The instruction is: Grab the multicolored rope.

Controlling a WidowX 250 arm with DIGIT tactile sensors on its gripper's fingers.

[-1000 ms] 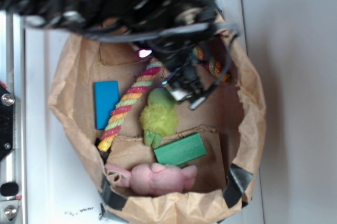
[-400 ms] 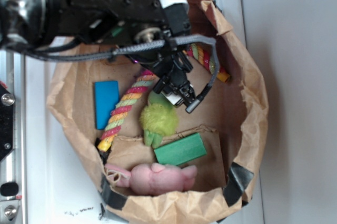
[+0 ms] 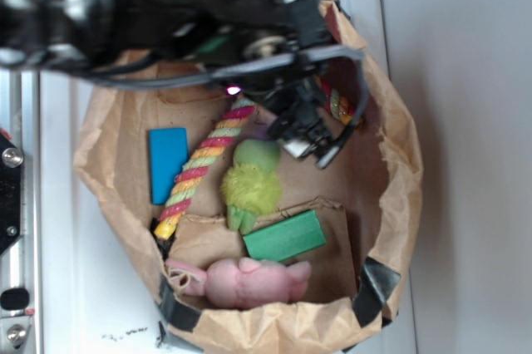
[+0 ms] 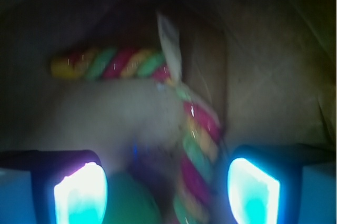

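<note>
The multicolored rope is a thick twisted toy of red, pink, yellow and green strands, lying bent on the floor of a brown paper bag. Its long leg runs from a yellow end at the lower left up under the arm. The short leg shows at the upper right. My gripper hangs open over the bend, just right of the long leg. In the wrist view the rope runs down between my lit fingers, nearer the right one, and the gripper holds nothing.
Inside the bag lie a fuzzy lime-green plush toy, a blue block, a green block and a pink plush toy. The bag's crumpled walls rise all round. The black arm hides the bag's top.
The arm and gripper have shifted right, away from the green plush toy, toward the rope's short leg. The rope and other toys have not moved. The gripper stays open.
</note>
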